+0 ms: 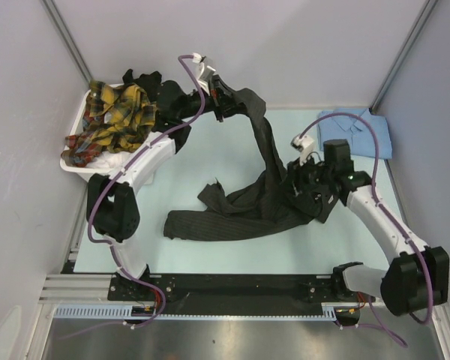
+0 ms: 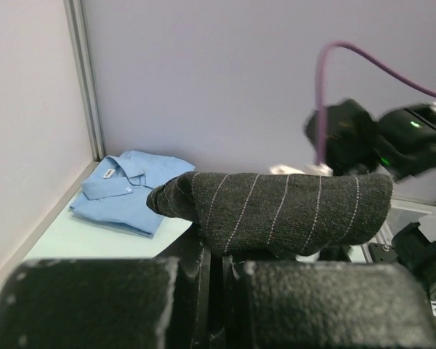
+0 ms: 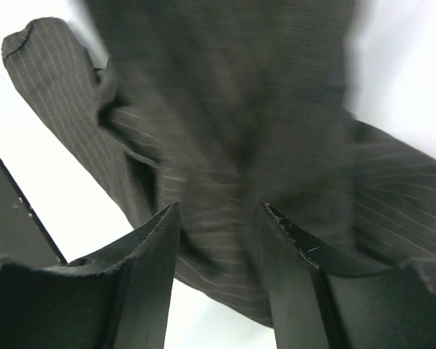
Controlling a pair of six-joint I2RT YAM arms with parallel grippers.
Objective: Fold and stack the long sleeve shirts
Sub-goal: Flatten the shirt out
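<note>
The charcoal pinstripe shirt (image 1: 236,214) lies crumpled mid-table, with one part pulled up toward the back. My left gripper (image 1: 226,99) is shut on that raised part. In the left wrist view, the cloth (image 2: 276,211) drapes over the closed left gripper (image 2: 221,262). My right gripper (image 1: 301,187) hovers at the shirt's right side. In the right wrist view, the right gripper (image 3: 218,218) is open, with pinstripe cloth (image 3: 225,131) just beyond and between the fingers. A folded light blue shirt (image 1: 356,131) lies at the back right and also shows in the left wrist view (image 2: 127,190). Plaid, black and white clothes fill the basket.
A white laundry basket (image 1: 146,166) stands at the back left against the wall. Grey walls close in the table on three sides. The right arm (image 2: 381,138) shows in the left wrist view beyond the held cloth.
</note>
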